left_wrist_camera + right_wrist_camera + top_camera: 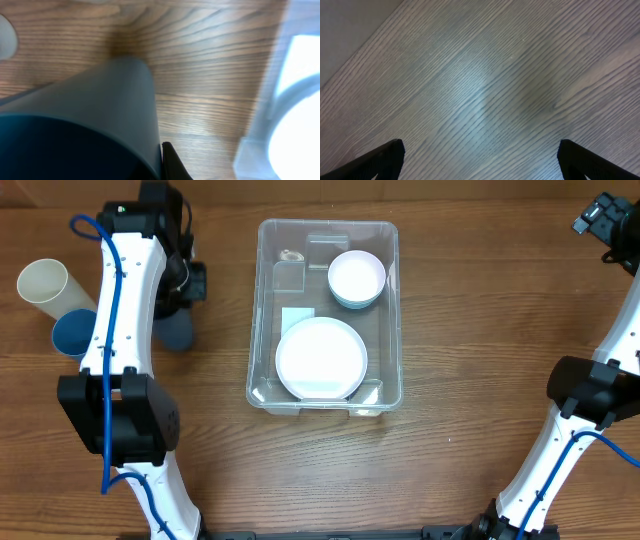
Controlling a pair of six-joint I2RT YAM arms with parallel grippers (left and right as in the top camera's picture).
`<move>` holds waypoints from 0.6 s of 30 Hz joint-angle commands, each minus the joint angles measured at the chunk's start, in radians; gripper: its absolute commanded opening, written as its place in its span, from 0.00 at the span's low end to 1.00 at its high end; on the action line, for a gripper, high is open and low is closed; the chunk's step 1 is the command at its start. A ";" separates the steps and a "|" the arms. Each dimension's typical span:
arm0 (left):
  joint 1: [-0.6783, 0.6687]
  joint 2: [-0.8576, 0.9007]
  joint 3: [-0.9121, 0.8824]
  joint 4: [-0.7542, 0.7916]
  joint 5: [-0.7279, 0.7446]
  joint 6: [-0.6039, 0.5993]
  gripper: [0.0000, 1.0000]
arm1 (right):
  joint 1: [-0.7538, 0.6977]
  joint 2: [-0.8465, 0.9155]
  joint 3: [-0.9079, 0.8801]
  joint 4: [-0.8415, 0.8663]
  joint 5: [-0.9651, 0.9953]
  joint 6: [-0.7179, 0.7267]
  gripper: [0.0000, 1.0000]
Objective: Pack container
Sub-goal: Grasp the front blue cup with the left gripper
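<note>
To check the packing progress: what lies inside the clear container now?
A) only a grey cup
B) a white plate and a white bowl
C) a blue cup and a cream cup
B: the overhead view shows the white plate and the white bowl lying within the walls of the container.

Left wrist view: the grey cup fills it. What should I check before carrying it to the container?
1. Grip: cannot tell; only one of the left fingers shows, against the grey cup.
2. Path to container: ok, bare table between.
3. Room inside: cannot tell; plate and bowl take much of the floor.
4. Other arm: ok; right fingers open, empty, far off.
5. Spare cups: ok; cream cup and blue cup outside the path.
</note>
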 commanded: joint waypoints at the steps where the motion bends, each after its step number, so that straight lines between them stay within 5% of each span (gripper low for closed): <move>1: -0.108 -0.154 0.217 -0.040 0.010 -0.063 0.04 | -0.001 -0.033 0.020 0.002 0.010 0.011 1.00; 7: -0.382 -0.325 0.307 0.073 -0.135 -0.065 0.04 | -0.001 -0.033 0.020 0.002 0.010 0.011 1.00; 11: -0.513 -0.232 0.303 0.135 -0.152 -0.050 0.04 | -0.001 -0.033 0.020 0.002 0.010 0.011 1.00; 18: -0.536 0.013 0.303 0.174 -0.179 -0.096 0.04 | -0.001 -0.033 0.020 0.002 0.010 0.011 1.00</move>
